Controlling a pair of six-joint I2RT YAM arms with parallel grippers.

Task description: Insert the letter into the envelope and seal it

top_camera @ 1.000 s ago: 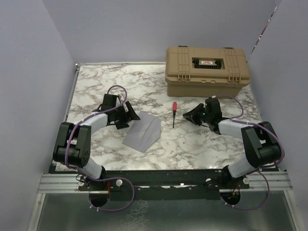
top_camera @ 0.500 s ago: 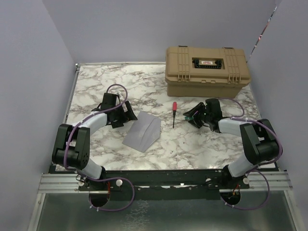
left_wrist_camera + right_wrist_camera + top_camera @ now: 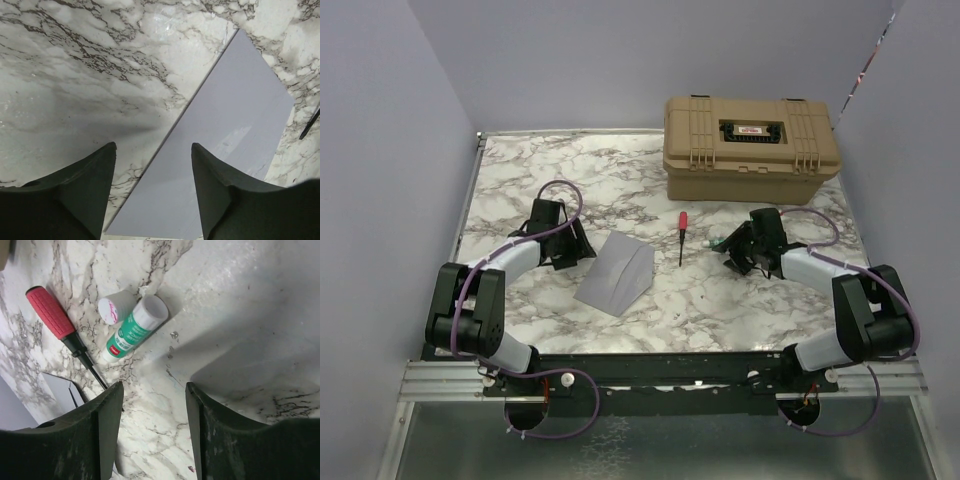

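Top view: the envelope [image 3: 615, 275] lies on the table [image 3: 520, 180], with the left gripper [image 3: 576, 250] at its 10 o'clock. The right gripper [image 3: 730, 252] is near a glue stick [image 3: 718, 241] and a screwdriver [image 3: 681, 235]. The letter shows nowhere and is likely inside.

Left wrist view: pincer wide, empty, above the envelope's edge.

Right wrist view: pincer wide, empty; glue stick uncapped at 11 o'clock, its cap [image 3: 111, 310] beside it.

Sealing looks to be in hand; next, 1 gripper must take the glue.
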